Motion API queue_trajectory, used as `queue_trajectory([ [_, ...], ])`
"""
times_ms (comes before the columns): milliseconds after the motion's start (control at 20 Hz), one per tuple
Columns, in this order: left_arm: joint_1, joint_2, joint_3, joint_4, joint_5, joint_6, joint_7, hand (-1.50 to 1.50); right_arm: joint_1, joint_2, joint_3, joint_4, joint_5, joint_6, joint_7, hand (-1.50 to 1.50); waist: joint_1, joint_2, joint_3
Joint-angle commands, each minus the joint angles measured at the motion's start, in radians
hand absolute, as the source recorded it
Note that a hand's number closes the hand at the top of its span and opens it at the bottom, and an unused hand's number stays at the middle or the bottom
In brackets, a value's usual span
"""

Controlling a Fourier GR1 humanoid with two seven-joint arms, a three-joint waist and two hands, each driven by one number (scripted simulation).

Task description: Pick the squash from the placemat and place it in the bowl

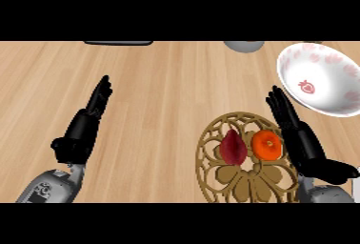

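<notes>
Quick look from the head view: the squash point(267, 145), the orange round one afaict, sits on the round lattice placemat point(246, 183), right half, just beside a dark red pointy veg point(233, 147). Can't tell if those two touch. The mat's bottom edge is cut off by the frame.

Right hand point(295, 128) lies along the mat's right rim w/ fingers straight and together, holding nothing. It's just beside the squash, but contact is hard to make out bc the black fingers cover that bit of the rim.

Left hand point(84, 124) is well apart on the left side of the wooden counter point(162, 95), fingers also straight, nothing in it.

The white bowl point(336, 90) w/ pink prints is top right, partly clipped by the right edge.

At the top there's a grey thing point(244, 45) and a dark flat thing point(118, 43), both mostly cut off, no idea what they are.
</notes>
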Motion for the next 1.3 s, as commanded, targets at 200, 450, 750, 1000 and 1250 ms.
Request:
queue_trajectory([
  [200,-0.052,0.041,0.151,-0.011,0.061,0.005,-0.021,0.00,-0.114,0.042,0.340,-0.130,-0.165,0.423,0.062,-1.50,0.061,-0.002,-0.009],
  [450,0.024,0.111,0.342,0.058,0.205,-0.090,-0.087,0.00,0.045,-0.076,0.269,-0.280,0.129,0.257,-0.199,-1.50,-0.050,-0.005,-0.007],
  [750,0.016,0.088,0.345,0.031,0.195,-0.099,-0.047,0.00,0.166,-0.287,0.171,-0.410,0.165,0.391,-0.399,-1.50,-0.051,-0.004,-0.006],
  [1000,0.017,0.109,0.386,0.111,0.203,-0.146,-0.105,0.00,0.105,-0.427,-0.038,-0.493,0.176,0.399,-0.279,-1.50,-0.055,-0.002,-0.007],
  [1250,0.000,0.103,0.385,0.099,0.202,-0.148,-0.086,0.00,0.092,-0.594,-0.192,-0.546,0.127,0.504,-0.136,-1.50,-0.058,-0.003,-0.008],
])
